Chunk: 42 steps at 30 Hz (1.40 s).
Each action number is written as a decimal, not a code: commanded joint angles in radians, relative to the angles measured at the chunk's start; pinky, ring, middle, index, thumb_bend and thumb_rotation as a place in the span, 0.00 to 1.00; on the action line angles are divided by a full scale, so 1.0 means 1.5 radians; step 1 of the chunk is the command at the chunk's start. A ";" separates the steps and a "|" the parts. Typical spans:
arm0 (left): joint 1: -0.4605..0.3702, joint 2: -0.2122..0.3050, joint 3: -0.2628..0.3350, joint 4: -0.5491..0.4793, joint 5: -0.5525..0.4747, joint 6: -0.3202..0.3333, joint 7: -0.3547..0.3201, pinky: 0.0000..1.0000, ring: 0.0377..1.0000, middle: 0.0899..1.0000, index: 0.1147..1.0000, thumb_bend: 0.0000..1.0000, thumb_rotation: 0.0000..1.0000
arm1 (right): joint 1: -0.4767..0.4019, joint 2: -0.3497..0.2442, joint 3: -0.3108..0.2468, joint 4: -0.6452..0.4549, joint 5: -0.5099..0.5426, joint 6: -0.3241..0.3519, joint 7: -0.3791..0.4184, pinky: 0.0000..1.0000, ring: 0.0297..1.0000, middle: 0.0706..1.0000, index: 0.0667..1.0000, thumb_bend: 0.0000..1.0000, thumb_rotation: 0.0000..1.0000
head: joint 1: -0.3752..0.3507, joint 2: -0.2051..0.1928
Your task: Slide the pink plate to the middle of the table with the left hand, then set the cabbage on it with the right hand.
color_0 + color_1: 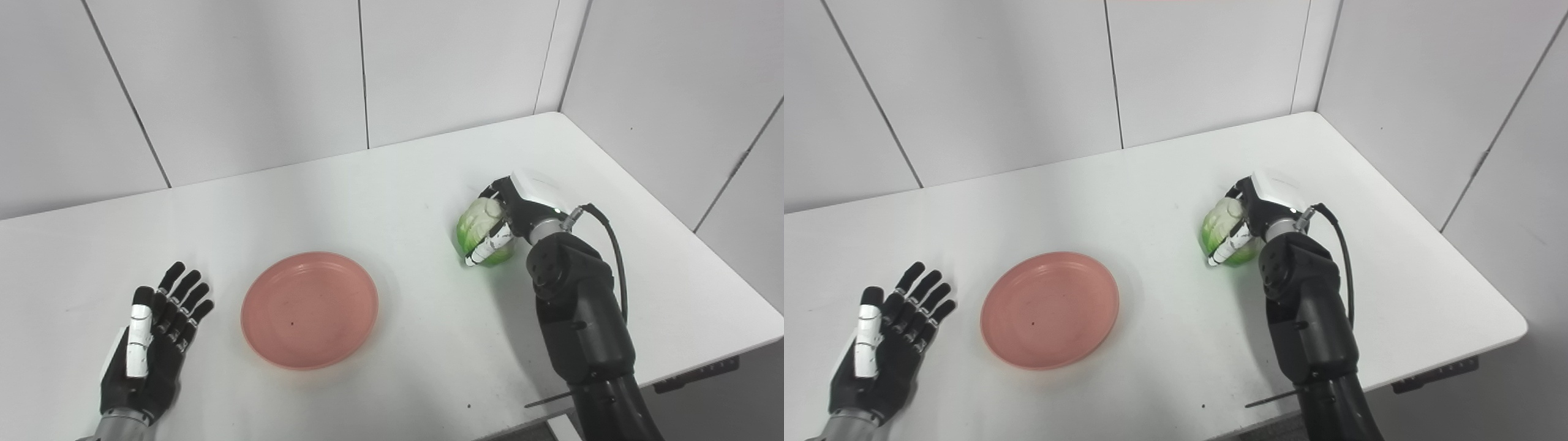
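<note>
The pink plate (309, 308) lies flat and bare on the white table (392, 177), a little left of the middle. To its right my right hand (511, 214) is shut on the green and white cabbage (476, 229), with the thumb across its front and the fingers over its top. The cabbage is low over the table; contact with the surface cannot be told. My left hand (153, 343) rests open, palm up and fingers spread, to the left of the plate and apart from it.
White wall panels close off the back and the right side of the table. The table's front edge runs near my right forearm (582, 324). A black cable (612, 245) loops from the right wrist.
</note>
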 commanded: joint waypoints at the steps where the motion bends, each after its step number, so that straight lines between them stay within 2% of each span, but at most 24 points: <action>1: -0.015 -0.005 -0.002 -0.025 0.005 -0.016 0.003 0.94 0.94 0.94 0.92 0.74 0.84 | -0.019 -0.010 -0.001 -0.031 0.027 -0.004 -0.041 0.14 0.19 0.43 0.45 0.53 0.00 | 0.013 -0.003; 5: -0.013 -0.020 -0.013 -0.028 0.034 -0.039 0.015 0.93 0.93 0.93 0.91 0.74 0.84 | -0.019 -0.013 0.009 -0.049 0.057 -0.004 -0.067 0.16 0.21 0.43 0.45 0.53 0.00 | 0.048 0.003; 6: -0.013 -0.024 -0.017 -0.029 0.040 -0.040 0.017 0.93 0.93 0.93 0.91 0.74 0.84 | -0.021 -0.013 0.009 -0.053 0.068 -0.004 -0.067 0.16 0.21 0.43 0.45 0.53 0.00 | 0.056 -0.001; 8: -0.012 -0.035 -0.024 -0.028 0.051 -0.043 0.021 0.94 0.94 0.94 0.92 0.73 0.86 | -0.017 -0.015 0.016 -0.061 0.089 -0.012 -0.084 0.17 0.23 0.37 0.47 0.52 0.00 | 0.075 -0.015; 11: -0.009 -0.052 -0.037 -0.031 0.066 -0.045 0.030 0.97 0.97 0.96 0.95 0.75 0.87 | -0.008 -0.019 0.034 -0.077 0.118 -0.023 -0.112 0.16 0.21 0.43 0.45 0.53 0.00 | 0.099 -0.015; 12: -0.006 -0.056 -0.044 -0.036 0.078 -0.049 0.033 0.97 0.97 0.97 0.95 0.76 0.87 | -0.005 -0.022 0.040 -0.085 0.128 -0.021 -0.114 0.16 0.21 0.43 0.44 0.53 0.00 | 0.122 -0.015; 13: -0.004 -0.060 -0.050 -0.042 0.087 -0.051 0.038 0.97 0.97 0.97 0.96 0.75 0.88 | -0.002 -0.022 0.046 -0.093 0.137 -0.020 -0.115 0.17 0.24 0.39 0.46 0.52 0.00 | 0.125 -0.016; 15: 0.003 -0.068 -0.060 -0.054 0.104 -0.052 0.045 0.97 0.97 0.97 0.95 0.74 0.88 | 0.007 -0.025 0.060 -0.111 0.161 -0.021 -0.112 0.20 0.27 0.39 0.47 0.52 0.00 | 0.156 -0.020; 16: 0.006 -0.075 -0.067 -0.060 0.114 -0.050 0.049 0.97 0.97 0.97 0.95 0.75 0.88 | 0.013 -0.030 0.063 -0.122 0.178 -0.022 -0.107 0.21 0.28 0.39 0.48 0.52 0.00 | 0.186 -0.021; 17: 0.008 -0.080 -0.074 -0.064 0.122 -0.047 0.053 0.97 0.97 0.97 0.95 0.75 0.88 | 0.018 -0.035 0.069 -0.131 0.195 -0.026 -0.102 0.19 0.26 0.37 0.48 0.52 0.00 | 0.191 -0.022; 19: 0.012 -0.089 -0.084 -0.068 0.137 -0.044 0.061 0.98 0.98 0.98 0.96 0.76 0.89 | 0.028 -0.043 0.079 -0.145 0.230 -0.033 -0.096 0.15 0.20 0.42 0.45 0.53 0.00 | 0.210 -0.025; 23: 0.011 -0.109 -0.102 -0.074 0.164 -0.043 0.078 1.00 1.00 1.00 0.99 0.76 0.91 | 0.038 -0.045 0.116 -0.195 0.252 -0.009 -0.065 0.12 0.16 0.43 0.44 0.53 0.00 | 0.271 -0.017; 28: 0.000 -0.123 -0.104 -0.079 0.182 -0.040 0.101 1.00 1.00 1.00 1.00 0.76 0.93 | 0.034 -0.044 0.147 -0.214 0.278 -0.008 -0.052 0.11 0.15 0.43 0.44 0.53 0.00 | 0.298 -0.015; 29: -0.002 -0.125 -0.103 -0.076 0.185 -0.043 0.105 1.00 1.00 1.00 1.00 0.75 0.93 | 0.033 -0.042 0.155 -0.215 0.282 -0.009 -0.052 0.11 0.16 0.43 0.44 0.53 0.00 | 0.304 -0.019; 30: -0.003 -0.126 -0.103 -0.074 0.187 -0.044 0.107 1.00 1.00 1.00 1.00 0.75 0.94 | 0.031 -0.039 0.163 -0.214 0.286 -0.009 -0.051 0.14 0.19 0.38 0.46 0.52 0.00 | 0.304 -0.019; 31: -0.004 -0.128 -0.104 -0.071 0.190 -0.047 0.110 1.00 1.00 1.00 1.00 0.75 0.93 | 0.029 -0.037 0.170 -0.213 0.295 -0.013 -0.050 0.20 0.25 0.37 0.47 0.52 0.00 | 0.309 -0.021; 32: -0.004 -0.128 -0.105 -0.070 0.192 -0.048 0.112 1.00 1.00 1.00 1.00 0.76 0.93 | 0.028 -0.037 0.176 -0.212 0.302 -0.015 -0.051 0.22 0.27 0.37 0.48 0.52 0.00 | 0.309 -0.021; 35: -0.009 -0.130 -0.116 -0.072 0.223 -0.054 0.125 1.00 1.00 1.00 1.00 0.75 0.96 | 0.010 -0.026 0.198 -0.208 0.313 -0.018 -0.055 0.22 0.28 0.38 0.49 0.52 0.00 | 0.324 -0.011; 37: -0.012 -0.130 -0.119 -0.065 0.239 -0.063 0.133 1.00 1.00 1.00 1.00 0.75 0.98 | 0.004 -0.019 0.212 -0.203 0.319 -0.023 -0.059 0.23 0.29 0.39 0.49 0.52 0.00 | 0.319 -0.020; 41: -0.017 -0.129 -0.120 -0.056 0.254 -0.079 0.139 1.00 1.00 0.99 0.99 0.75 0.97 | -0.016 -0.005 0.244 -0.199 0.309 -0.013 -0.056 0.19 0.24 0.36 0.48 0.52 0.00 | 0.305 -0.010; 42: -0.020 -0.129 -0.119 -0.055 0.260 -0.079 0.143 1.00 1.00 0.99 0.99 0.75 0.97 | -0.024 -0.001 0.252 -0.197 0.305 -0.008 -0.051 0.16 0.21 0.40 0.46 0.52 0.00 | 0.302 -0.010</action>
